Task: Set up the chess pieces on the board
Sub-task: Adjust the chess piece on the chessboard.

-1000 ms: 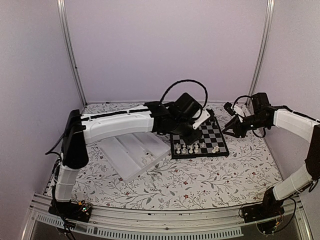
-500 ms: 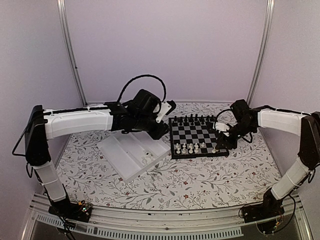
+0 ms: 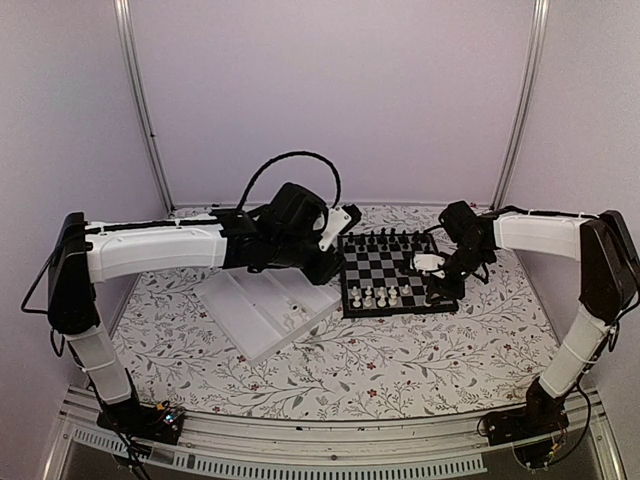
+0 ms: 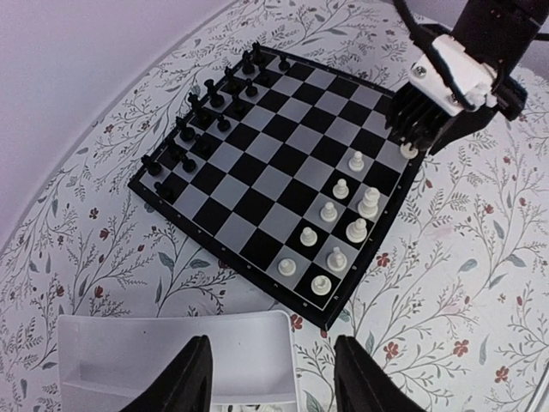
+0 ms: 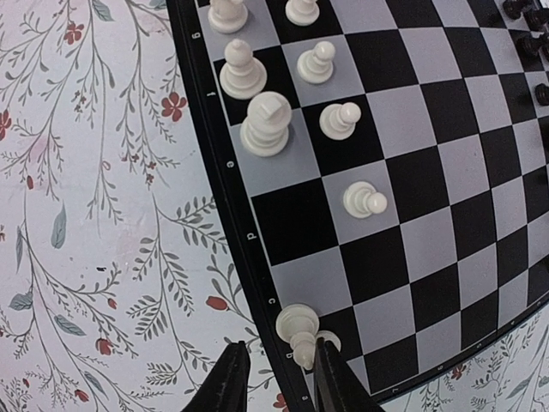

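The right gripper (image 5: 279, 378) hangs low over a corner of the board (image 5: 446, 223), its fingers (image 5: 330, 378) parted and gripping nothing. One white piece (image 5: 298, 329) sits on the board's edge row just ahead of the fingertips, roughly in line with the gap between them. It is close against the finger on the board side, and a clear space separates it from the finger over the flowered cloth (image 5: 103, 215). Another white piece stands right beside that piece, and the other white chess pieces (image 5: 264, 124) stand farther ahead of these fingers, along the same edge. The left gripper (image 4: 274, 378) is also spread, with nothing between its fingers. A corner of the white tray (image 4: 171, 360) lies beneath them, and the board lies ahead of them, apart from both fingertips.
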